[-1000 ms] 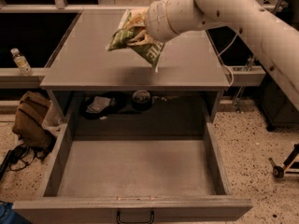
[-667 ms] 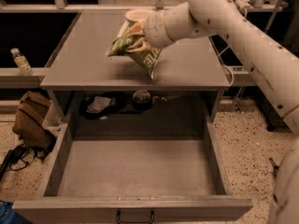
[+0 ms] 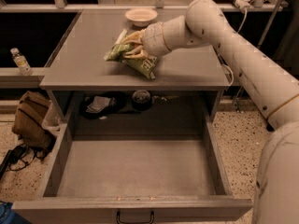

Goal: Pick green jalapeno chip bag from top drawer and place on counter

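The green jalapeno chip bag point(image 3: 140, 63), crinkled light green with white lettering, is down at the counter point(image 3: 84, 62) surface near its middle front. My gripper point(image 3: 131, 49) is shut on the bag's top, with my white arm reaching in from the right. The top drawer point(image 3: 133, 169) is pulled fully open below, its flat grey bottom bare, with a black handle point(image 3: 134, 217) on its front.
A white bowl point(image 3: 141, 16) stands at the counter's back edge. A dark shelf with clutter point(image 3: 117, 101) lies behind the drawer. A water bottle point(image 3: 20, 61) stands on a ledge at left, and a brown bag point(image 3: 30, 120) sits on the floor.
My gripper has carried the bag down and forward over the counter, from hanging above it to resting low at the surface. The white bowl has come into view behind.
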`<state>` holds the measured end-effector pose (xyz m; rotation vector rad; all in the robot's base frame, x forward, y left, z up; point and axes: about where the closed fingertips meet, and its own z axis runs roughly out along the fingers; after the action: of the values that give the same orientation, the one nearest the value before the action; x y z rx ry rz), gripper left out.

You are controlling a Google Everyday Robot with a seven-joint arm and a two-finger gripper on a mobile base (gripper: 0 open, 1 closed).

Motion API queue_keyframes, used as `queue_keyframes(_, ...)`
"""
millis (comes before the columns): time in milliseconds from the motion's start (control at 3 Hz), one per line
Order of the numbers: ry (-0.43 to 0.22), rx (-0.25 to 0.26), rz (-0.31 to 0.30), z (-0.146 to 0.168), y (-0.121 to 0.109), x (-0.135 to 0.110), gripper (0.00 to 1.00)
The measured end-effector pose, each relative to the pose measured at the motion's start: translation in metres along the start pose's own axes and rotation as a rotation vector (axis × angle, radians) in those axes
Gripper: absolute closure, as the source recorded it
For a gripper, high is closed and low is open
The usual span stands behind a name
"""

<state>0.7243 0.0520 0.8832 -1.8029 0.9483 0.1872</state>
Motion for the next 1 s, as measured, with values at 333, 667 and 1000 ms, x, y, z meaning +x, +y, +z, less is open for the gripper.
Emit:
queue_keyframes(333,0.0,0.0,0.0,0.0,0.0,0.0,0.8)
queue_keyframes(667,0.0,0.0,0.0,0.0001,0.0,0.0,0.57)
queue_keyframes(1000,0.0,0.0,0.0,0.0001,0.0,0.0,0.35)
